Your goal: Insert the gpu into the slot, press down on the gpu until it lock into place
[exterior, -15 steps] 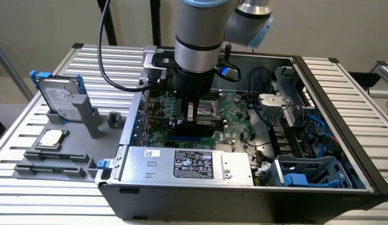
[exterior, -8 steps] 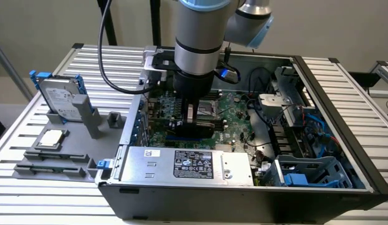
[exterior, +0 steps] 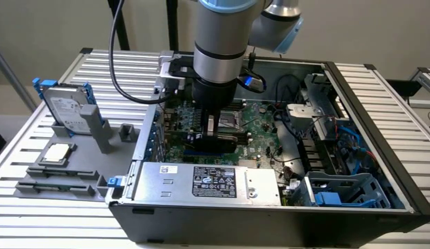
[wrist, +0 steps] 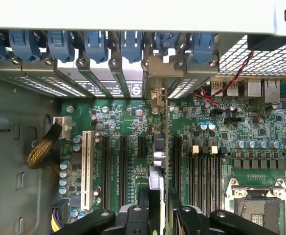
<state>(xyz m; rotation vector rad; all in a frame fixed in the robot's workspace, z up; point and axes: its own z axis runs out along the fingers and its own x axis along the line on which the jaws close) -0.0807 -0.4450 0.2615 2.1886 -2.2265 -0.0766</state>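
The grey-sleeved robot arm [exterior: 218, 46] reached into the open black computer case [exterior: 270, 228], with its black two-finger gripper [exterior: 218, 132] low over the green motherboard [exterior: 260, 129] on the case floor. In the wrist view the gripper [wrist: 158, 205] was closed on the gpu [wrist: 157, 161], a flat card with a green board and black shroud, seen edge-on. One black finger [wrist: 143, 210] pressed each face and there was no gap. The card stood upright, running towards the case's rear wall. Its thin silver end bracket [wrist: 156, 95] was up against the row of slotted metal covers there, under the blue plastic latches [wrist: 96, 46].

Directly below the card, the long bright-blue slot [exterior: 201, 152] showed in the exterior view as a thin blue line at the card's lower edge. Whether the card was fully seated could not be told.

Inside the case, a white expansion connector [wrist: 87, 169] and black ones [wrist: 106, 171] lay parallel beside the card. The square metal processor socket [wrist: 255, 205] sat on the card's other side. The silver power supply box with a white label [exterior: 201, 181] lay along part of the case's near wall.

Outside the case, on the exterior view's left, a grey hard drive with blue rails [exterior: 66, 109] stood in a grey holder. All of it was on the slatted aluminium table [exterior: 49, 223].
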